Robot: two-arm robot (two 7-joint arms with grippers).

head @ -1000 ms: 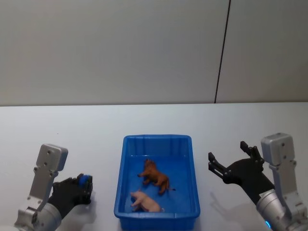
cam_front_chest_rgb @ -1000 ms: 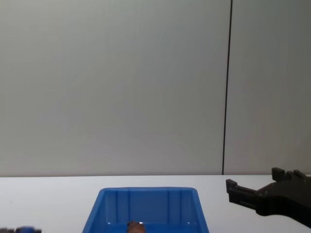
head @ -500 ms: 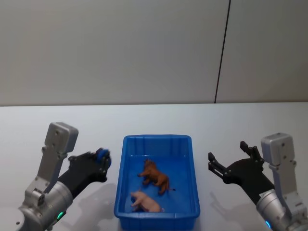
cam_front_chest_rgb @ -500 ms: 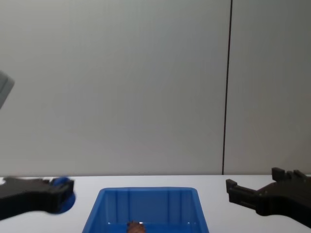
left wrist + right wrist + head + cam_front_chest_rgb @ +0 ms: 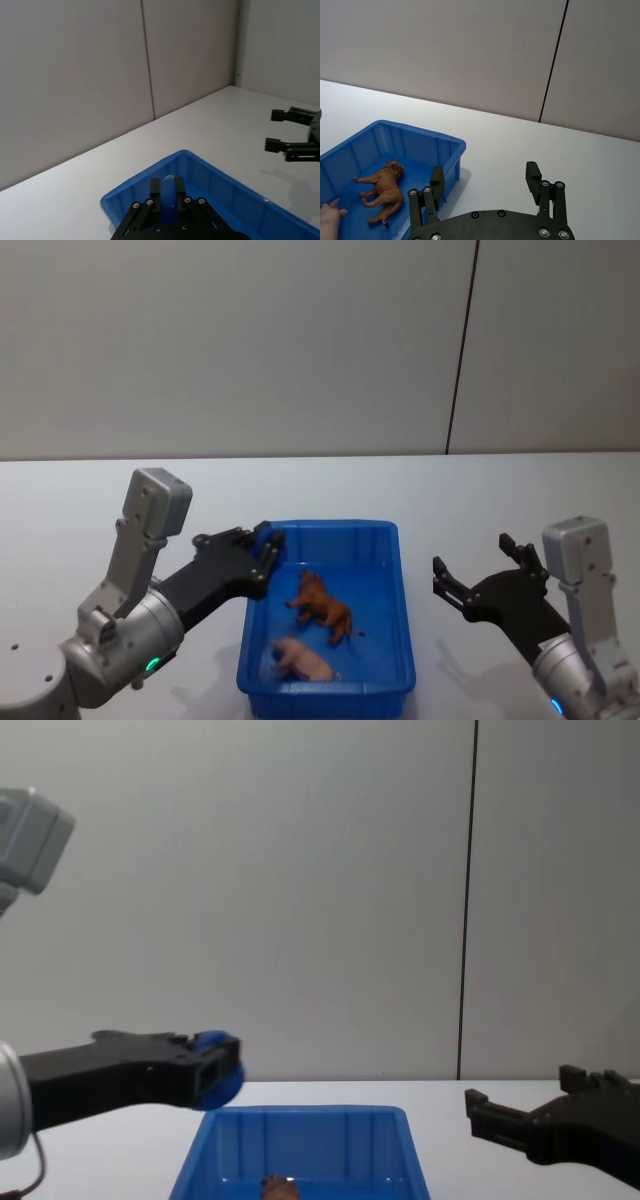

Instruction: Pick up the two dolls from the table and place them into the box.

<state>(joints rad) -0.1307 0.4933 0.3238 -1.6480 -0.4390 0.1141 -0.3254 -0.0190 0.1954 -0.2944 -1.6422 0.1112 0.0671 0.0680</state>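
Both dolls lie inside the blue box (image 5: 325, 528): the shaggy brown doll (image 5: 322, 608) in the middle and the pale pink doll (image 5: 300, 660) nearer the front. The right wrist view shows the brown doll (image 5: 382, 192) and part of the pink doll (image 5: 327, 222). My left gripper (image 5: 262, 545) hovers over the box's rear left corner, shut on a small blue object (image 5: 169, 200). My right gripper (image 5: 472, 562) stands open over the table, right of the box, with nothing between its fingers.
The white table (image 5: 500, 490) runs back to a plain grey wall with a dark vertical seam (image 5: 460, 350). Bare tabletop lies on both sides of the box and behind it.
My left arm has risen from the table's front left and swung right and forward, carrying the small blue object up to the box's rear left corner. The right arm and dolls have not moved.
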